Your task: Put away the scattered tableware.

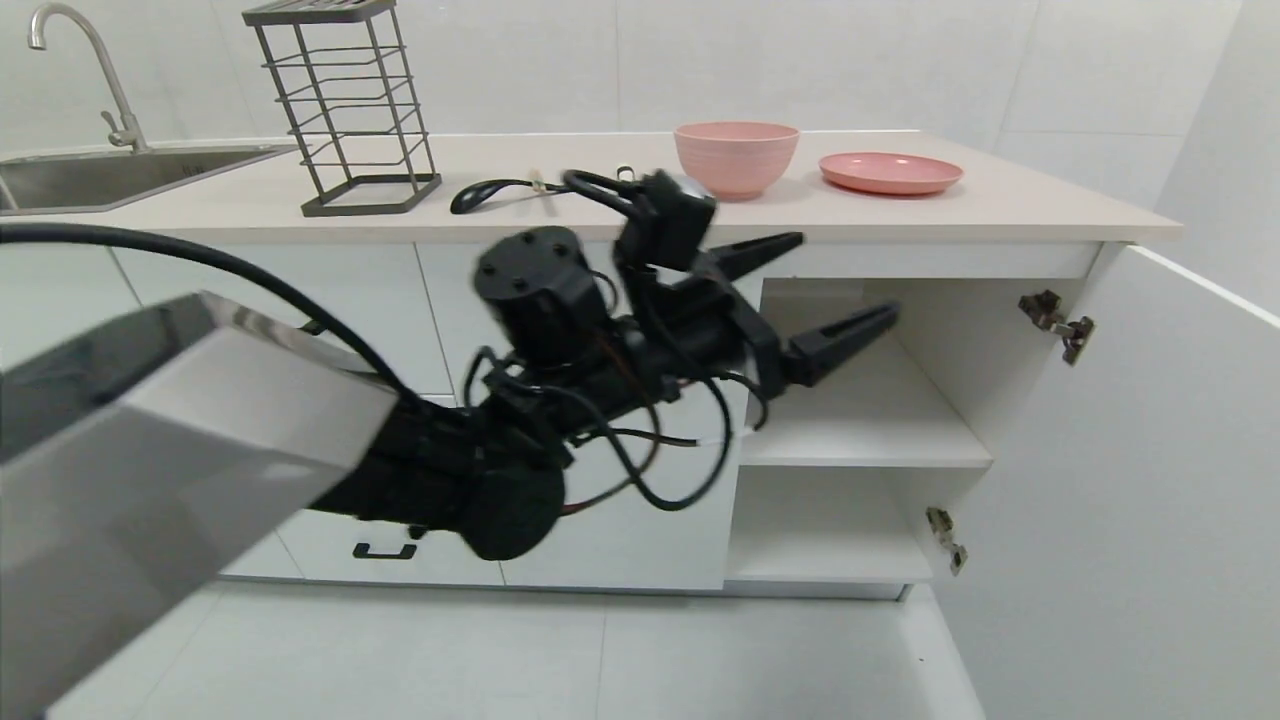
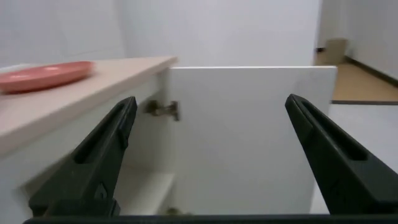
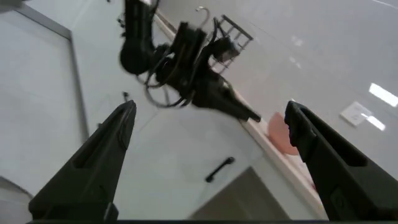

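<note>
Pink bowl (image 1: 737,157): upright on the countertop (image 1: 1000,205), well apart from both claws. In the right wrist view a black finger cuts off most of it (image 3: 278,132).
Pink plate (image 1: 890,172): flat on the same countertop, just beside the bowl toward the right end. The left wrist view crops it at the frame edge (image 2: 46,73).
Black spoon (image 1: 490,190): lying on the countertop between the wire rack (image 1: 345,105) and the bowl. Its handle end runs behind the left arm's cabling, and we cannot make it out.
Left arm (image 1: 540,400): stretched from the robot's left across the cupboard fronts, covering several of them, with the wrist level so the fingers sit side by side.
Left gripper (image 1: 820,290): fingers spread wide with nothing between them. We see it below the countertop edge, in front of the upper compartment of the open cabinet (image 1: 860,420), facing the swung-out door (image 2: 249,137).
Right gripper (image 3: 210,111): fingers likewise spread wide and empty, angled up toward the left arm and the countertop. We cannot tell where it sits relative to the cabinet.
</note>
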Motion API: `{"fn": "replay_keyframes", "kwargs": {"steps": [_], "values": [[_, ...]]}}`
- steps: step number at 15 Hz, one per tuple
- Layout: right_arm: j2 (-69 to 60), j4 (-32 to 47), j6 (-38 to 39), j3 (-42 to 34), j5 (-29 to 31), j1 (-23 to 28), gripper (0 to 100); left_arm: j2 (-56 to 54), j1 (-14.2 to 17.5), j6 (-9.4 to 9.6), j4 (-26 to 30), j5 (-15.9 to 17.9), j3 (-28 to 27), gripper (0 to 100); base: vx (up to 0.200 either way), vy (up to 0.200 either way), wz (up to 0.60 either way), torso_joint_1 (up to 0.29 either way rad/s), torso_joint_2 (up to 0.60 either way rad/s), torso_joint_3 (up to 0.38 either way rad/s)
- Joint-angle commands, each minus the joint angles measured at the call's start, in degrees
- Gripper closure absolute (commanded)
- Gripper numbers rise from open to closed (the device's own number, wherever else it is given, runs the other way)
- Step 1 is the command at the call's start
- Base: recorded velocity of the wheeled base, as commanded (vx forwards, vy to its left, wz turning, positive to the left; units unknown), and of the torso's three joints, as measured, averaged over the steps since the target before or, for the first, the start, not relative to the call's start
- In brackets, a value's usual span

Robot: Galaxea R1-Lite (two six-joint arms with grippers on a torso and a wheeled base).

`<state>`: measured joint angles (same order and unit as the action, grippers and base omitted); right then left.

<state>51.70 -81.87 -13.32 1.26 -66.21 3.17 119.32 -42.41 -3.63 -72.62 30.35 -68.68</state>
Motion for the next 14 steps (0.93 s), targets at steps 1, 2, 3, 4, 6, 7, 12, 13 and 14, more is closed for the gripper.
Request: {"fn": "replay_keyframes", "kwargs": {"steps": [1,2,3,4,6,7,12,13,14], "values": [[-8.6,7.3,-0.2,-1.2,-0.2,-1.7,0,-22.8,14.0,5.13,-7.2,0.1,23.0,0,0.0,0.0,0.0,0.0,0.0,0.0],[-11.6,11.1,-0.3,-1.3,-0.2,-1.6,0,-27.3,17.7,7.06,-8.7,0.2,28.8,0,0.0,0.0,0.0,0.0,0.0,0.0],[-14.5,14.5,-0.3,-1.3,-0.2,-1.6,0,-31.5,20.7,7.94,-9.6,0.2,34.1,0,0.0,0.0,0.0,0.0,0.0,0.0],[-19.6,20.9,-0.3,-1.3,-0.2,-1.4,0,-38.1,24.7,8.64,-10.5,0.0,42.8,0,0.0,0.0,0.0,0.0,0.0,0.0],[-30.8,34.6,-0.3,-1.3,0.0,-1.1,0,-48.7,31.7,10.05,-11.0,0.1,56.6,0,0.0,0.0,0.0,0.0,0.0,0.0],[-36.9,42.5,-0.4,-1.2,-0.1,-1.5,0,-53.7,34.5,10.05,-10.8,0.1,60.7,0,0.0,0.0,0.0,0.0,0.0,0.0],[-51.7,61.2,-1.8,-1.3,1.0,-3.2,0,-81.3,46.9,9.79,-3.9,0.2,68.5,0,0.0,0.0,0.0,0.0,0.0,0.0],[-51.7,65.4,-0.4,-1.3,5.8,-3.2,0,-87.9,46.9,9.43,5.0,-0.2,68.3,0,0.0,0.0,0.0,0.0,0.0,0.0],[-51.7,71.1,1.2,-1.3,12.5,-3.2,0,-93.2,47.0,9.26,13.6,-0.3,68.2,0,0.0,0.0,0.0,0.0,0.0,0.0]]}}
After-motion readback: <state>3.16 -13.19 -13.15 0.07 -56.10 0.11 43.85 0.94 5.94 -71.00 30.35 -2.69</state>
